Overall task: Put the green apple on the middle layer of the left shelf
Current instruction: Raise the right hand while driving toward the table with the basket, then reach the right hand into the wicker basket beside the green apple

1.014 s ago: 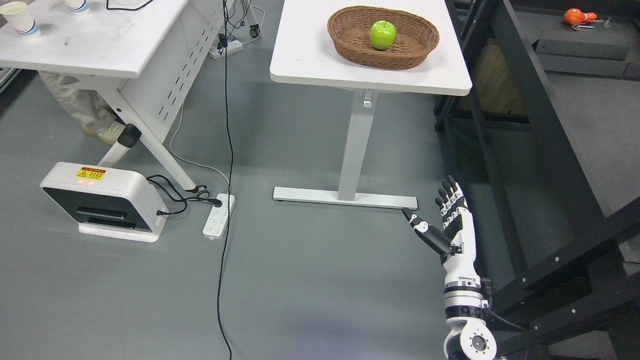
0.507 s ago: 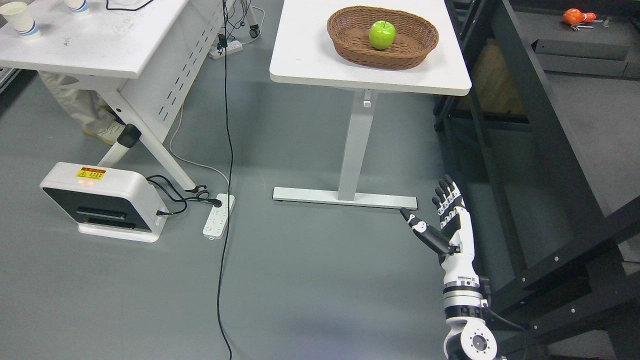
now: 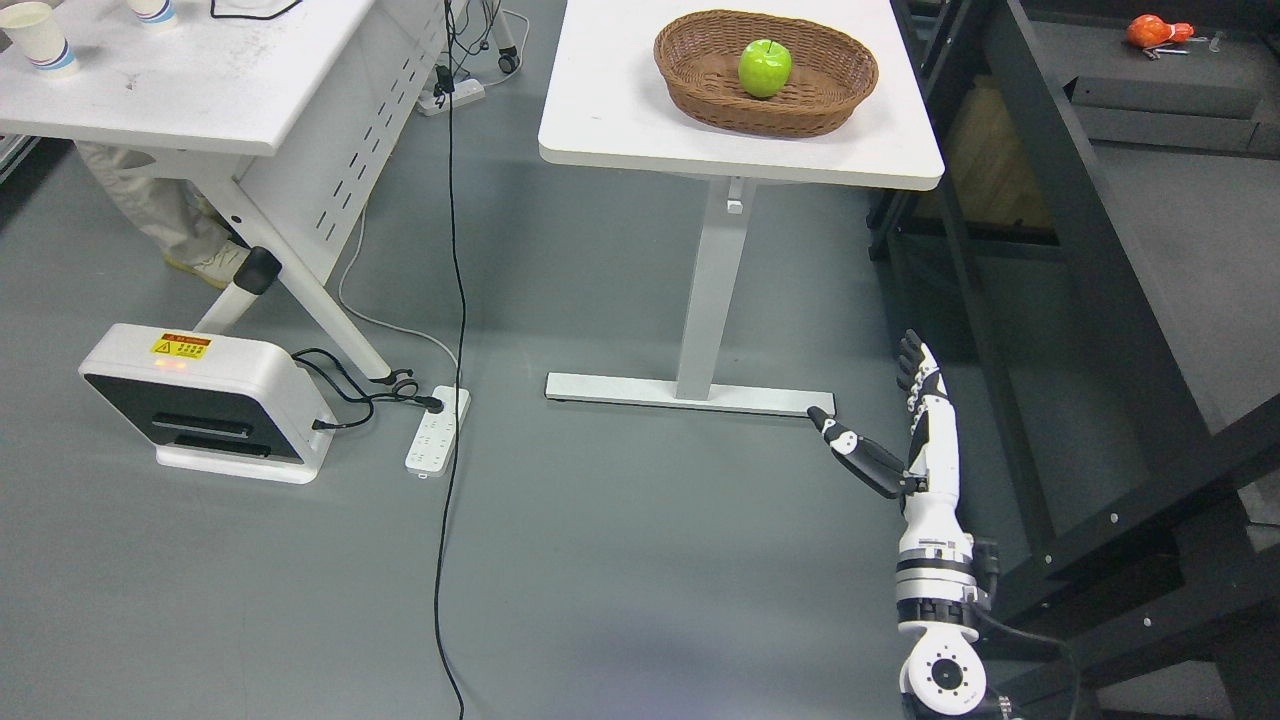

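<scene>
A green apple (image 3: 765, 68) lies in a brown wicker basket (image 3: 826, 98) on a white table (image 3: 620, 110) at the top middle. My right hand (image 3: 885, 410) hangs low at the lower right, far below and in front of the table, over the grey floor. Its fingers (image 3: 916, 375) are stretched out edge-on and the thumb (image 3: 850, 450) sticks out to the left; it holds nothing. The forearm rises from the bottom edge. A black metal shelf frame (image 3: 1060, 260) stands just right of the hand. My left arm does not show.
A second white table (image 3: 190, 90) with paper cups (image 3: 38, 38) stands at the upper left; a person's legs (image 3: 160, 215) show beneath it. A white box device (image 3: 200, 400), a power strip (image 3: 437, 430) and a black cable (image 3: 455, 330) lie on the floor. An orange object (image 3: 1155, 33) sits at the top right.
My right hand has turned about its wrist so the fingers now show edge-on, and it has risen slightly and shifted a little right. The apple and basket have not moved.
</scene>
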